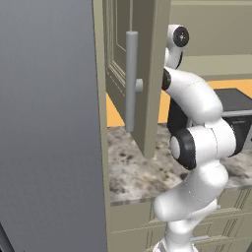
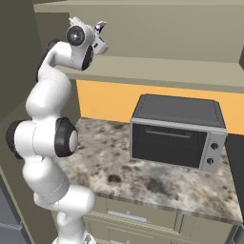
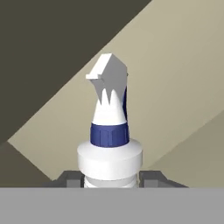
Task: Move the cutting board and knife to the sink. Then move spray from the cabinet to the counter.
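In the hand view the spray (image 3: pixel 109 131), a white bottle with a blue collar and a white trigger top, stands upright between my two dark fingertips (image 3: pixel 70 178). My gripper (image 3: pixel 111 179) is shut on its body. Seen from the right base, the gripper (image 2: pixel 100 38) is raised high at the cabinet shelf (image 2: pixel 152 69). The cabinet door (image 1: pixel 129 74) with its long grey bar handle hangs open beside the arm. The counter (image 2: pixel 143 176) lies well below the hand. The cutting board, knife and sink are out of view.
A dark toaster oven (image 2: pixel 177 131) stands on the counter to the right of the arm. A tall grey panel (image 1: pixel 49 128) rises on the left. Drawer fronts (image 2: pixel 133 217) run under the counter edge. An orange wall strip (image 2: pixel 109 100) backs the counter.
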### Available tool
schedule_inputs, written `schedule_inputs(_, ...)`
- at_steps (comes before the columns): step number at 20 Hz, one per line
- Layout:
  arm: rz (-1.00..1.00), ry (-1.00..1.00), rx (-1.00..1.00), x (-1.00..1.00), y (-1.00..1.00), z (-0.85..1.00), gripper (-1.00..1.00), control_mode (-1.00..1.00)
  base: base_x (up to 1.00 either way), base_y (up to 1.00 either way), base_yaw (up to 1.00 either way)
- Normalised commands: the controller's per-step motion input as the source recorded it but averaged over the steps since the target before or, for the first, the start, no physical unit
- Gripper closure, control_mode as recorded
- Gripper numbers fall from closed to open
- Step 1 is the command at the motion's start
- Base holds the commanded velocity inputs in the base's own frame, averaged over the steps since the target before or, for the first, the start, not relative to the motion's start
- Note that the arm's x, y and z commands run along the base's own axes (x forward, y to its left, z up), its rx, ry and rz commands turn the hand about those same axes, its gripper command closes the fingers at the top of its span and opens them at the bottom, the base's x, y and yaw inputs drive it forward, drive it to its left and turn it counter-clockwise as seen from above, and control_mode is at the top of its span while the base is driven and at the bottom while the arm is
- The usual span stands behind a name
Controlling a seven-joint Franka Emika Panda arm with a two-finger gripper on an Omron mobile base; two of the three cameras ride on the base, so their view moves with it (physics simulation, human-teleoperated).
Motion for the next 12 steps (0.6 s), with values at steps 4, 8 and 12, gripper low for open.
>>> schedule_inputs(4, 0.00, -0.04, 0.11, -0.73, -0.25, 0.00, 1.00, -1.00, 0.00, 0.00, 0.00)
schedule_inputs(8, 0.00, -0.08, 0.07, -0.80, -0.30, 0.00, 1.00, -1.00, 0.00, 0.00, 0.00)
schedule_inputs(12, 0.00, -0.09, 0.02, -0.83, -0.29, 0.00, 1.00, -1.00, 0.00, 0.00, 0.00)
